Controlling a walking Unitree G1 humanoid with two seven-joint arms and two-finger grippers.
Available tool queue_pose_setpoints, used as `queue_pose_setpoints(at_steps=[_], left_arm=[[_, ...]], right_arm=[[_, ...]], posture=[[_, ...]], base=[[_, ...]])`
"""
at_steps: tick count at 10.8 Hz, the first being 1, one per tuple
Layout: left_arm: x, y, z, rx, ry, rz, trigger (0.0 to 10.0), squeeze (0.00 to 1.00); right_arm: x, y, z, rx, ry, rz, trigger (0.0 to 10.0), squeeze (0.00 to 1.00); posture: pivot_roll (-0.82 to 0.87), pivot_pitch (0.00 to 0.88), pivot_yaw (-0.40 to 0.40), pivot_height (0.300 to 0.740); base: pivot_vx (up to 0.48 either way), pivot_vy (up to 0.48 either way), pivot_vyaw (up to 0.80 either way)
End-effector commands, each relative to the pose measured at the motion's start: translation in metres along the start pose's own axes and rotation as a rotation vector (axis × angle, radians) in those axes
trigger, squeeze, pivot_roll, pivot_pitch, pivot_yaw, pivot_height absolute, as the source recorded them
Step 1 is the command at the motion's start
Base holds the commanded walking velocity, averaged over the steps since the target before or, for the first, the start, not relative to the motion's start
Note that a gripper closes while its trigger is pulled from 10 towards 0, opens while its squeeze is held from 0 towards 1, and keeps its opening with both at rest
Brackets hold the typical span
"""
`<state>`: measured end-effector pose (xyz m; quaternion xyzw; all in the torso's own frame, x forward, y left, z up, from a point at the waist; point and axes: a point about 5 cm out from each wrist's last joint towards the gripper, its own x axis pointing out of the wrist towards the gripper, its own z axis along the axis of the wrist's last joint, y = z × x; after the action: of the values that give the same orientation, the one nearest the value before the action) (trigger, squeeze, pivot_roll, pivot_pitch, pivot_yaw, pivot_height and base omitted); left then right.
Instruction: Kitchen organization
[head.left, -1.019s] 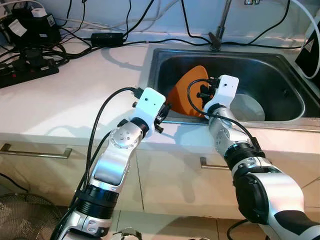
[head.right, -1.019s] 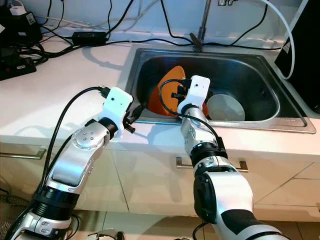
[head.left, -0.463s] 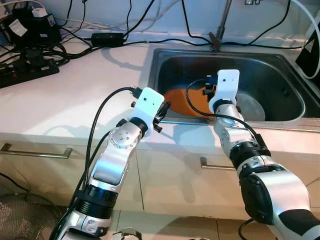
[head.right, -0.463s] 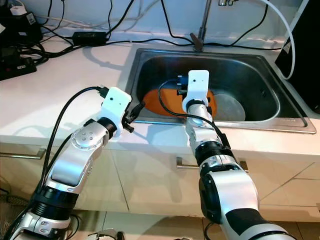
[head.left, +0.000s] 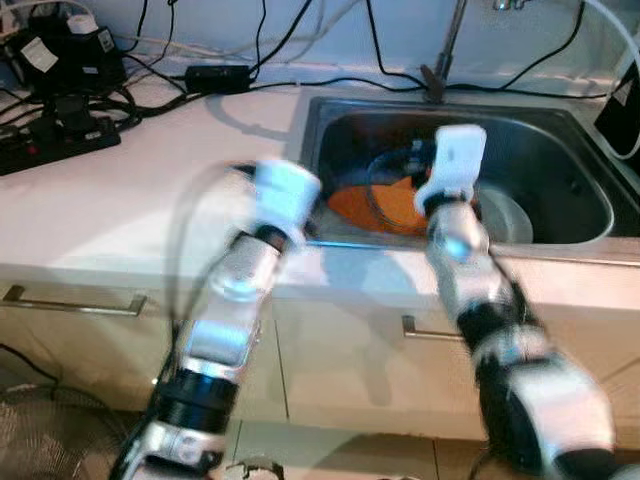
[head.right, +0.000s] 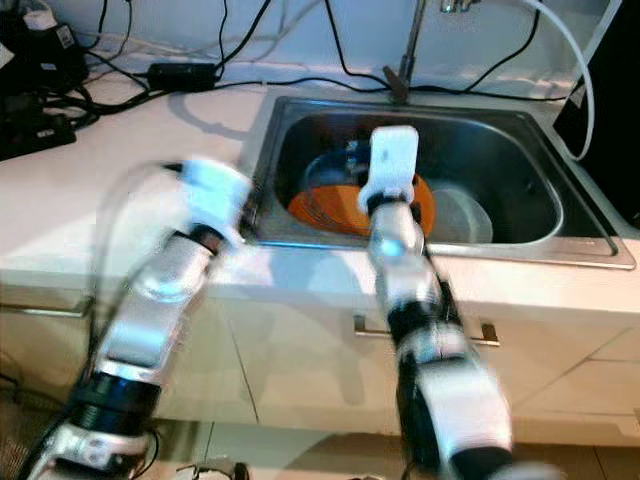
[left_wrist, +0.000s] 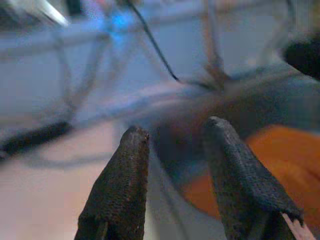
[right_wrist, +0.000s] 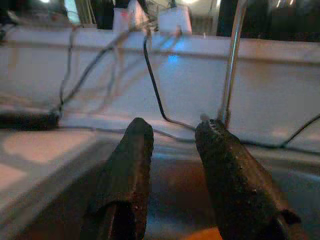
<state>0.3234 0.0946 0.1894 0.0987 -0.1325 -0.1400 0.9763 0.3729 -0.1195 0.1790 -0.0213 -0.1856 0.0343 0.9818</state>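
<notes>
You have two grippers, both with fingers spread and empty: the left gripper (left_wrist: 172, 145) above the sink's left rim, the right gripper (right_wrist: 172, 135) above the basin. One orange plate (head.right: 325, 205) lies flat inside, one white plate (head.right: 465, 215) beside it.

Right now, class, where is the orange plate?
In the head views the orange plate lies in the left part of the steel sink, beside a white bowl, under the right gripper.
</notes>
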Motion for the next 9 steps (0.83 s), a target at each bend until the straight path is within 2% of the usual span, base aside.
queue_pose_setpoints(at_steps=[1, 2, 3, 4, 5, 9], left_arm=[[0.0, 0.004, -0.003, 0.012, -0.012, 0.064, 10.0, 0.0], [-0.001, 0.005, -0.004, 0.022, -0.01, 0.084, 10.0, 0.0], [0.0, 0.008, -0.007, 0.016, -0.026, 0.121, 10.0, 0.0], [0.002, 0.008, -0.005, 0.026, -0.075, 0.131, 10.0, 0.0], [0.002, 0.006, -0.004, 0.024, -0.09, 0.134, 10.0, 0.0], [0.001, -0.003, -0.001, 0.028, -0.145, 0.121, 10.0, 0.0]], right_arm=[[-0.004, 0.001, 0.011, 0.016, -0.078, 0.014, 10.0, 0.0], [-0.008, 0.002, 0.011, 0.024, -0.088, 0.017, 10.0, 0.0], [-0.02, 0.005, 0.007, 0.029, -0.087, 0.031, 10.0, 0.0], [-0.028, 0.005, 0.005, 0.043, -0.068, 0.013, 10.0, 0.0], [-0.029, 0.005, 0.007, 0.046, -0.067, 0.011, 10.0, 0.0], [-0.031, 0.007, 0.014, 0.05, -0.068, 0.025, 10.0, 0.0]], posture=[[0.07, 0.0, -0.003, 0.74], [0.07, 0.0, -0.003, 0.74], [0.06, 0.0, 0.003, 0.74], [0.04, 0.009, 0.007, 0.74], [0.03, 0.015, 0.006, 0.74], [0.03, 0.01, -0.003, 0.74]], base=[[0.0, 0.0, 0.0], [0.0, 0.0, 0.0], [0.0, 0.0, 0.0], [0.0, 0.0, 0.0], [0.0, 0.0, 0.0], [0.0, -0.48, 0.0]])
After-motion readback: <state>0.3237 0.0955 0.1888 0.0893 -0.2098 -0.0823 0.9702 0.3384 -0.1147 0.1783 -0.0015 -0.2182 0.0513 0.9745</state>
